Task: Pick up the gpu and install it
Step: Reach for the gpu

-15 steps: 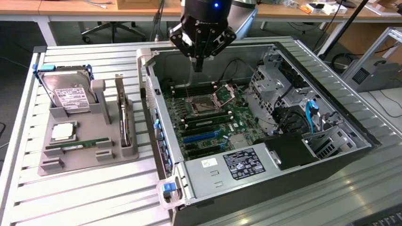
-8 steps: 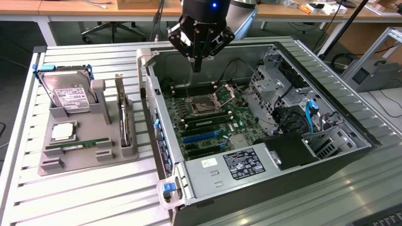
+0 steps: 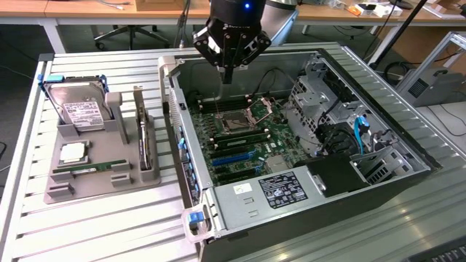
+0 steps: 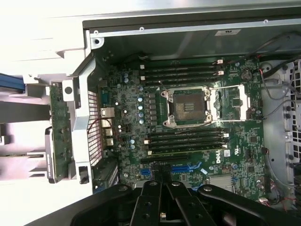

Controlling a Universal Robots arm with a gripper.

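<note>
The gpu (image 3: 144, 143) stands on edge in a grey holder (image 3: 102, 183) on the exterior view's left, beside the open computer case (image 3: 378, 136). It is a green board with a silver bracket. In the wrist view the gpu (image 4: 58, 134) appears as a green board just outside the case's rear wall. My gripper (image 3: 227, 78) hangs above the far end of the case, over the motherboard (image 3: 248, 142), well apart from the gpu. Its fingers are shut together with nothing between them. In the wrist view the gripper (image 4: 162, 178) points at the board near the blue expansion slots (image 4: 186, 168).
The holder also carries a silver hard drive (image 3: 82, 112), a square processor (image 3: 73, 153) and a slim memory stick (image 3: 91, 167). Inside the case are an open processor socket (image 4: 188, 106), a power supply (image 3: 273, 191) and drive cages (image 3: 328, 103). The slatted table (image 3: 87, 234) has free room in front.
</note>
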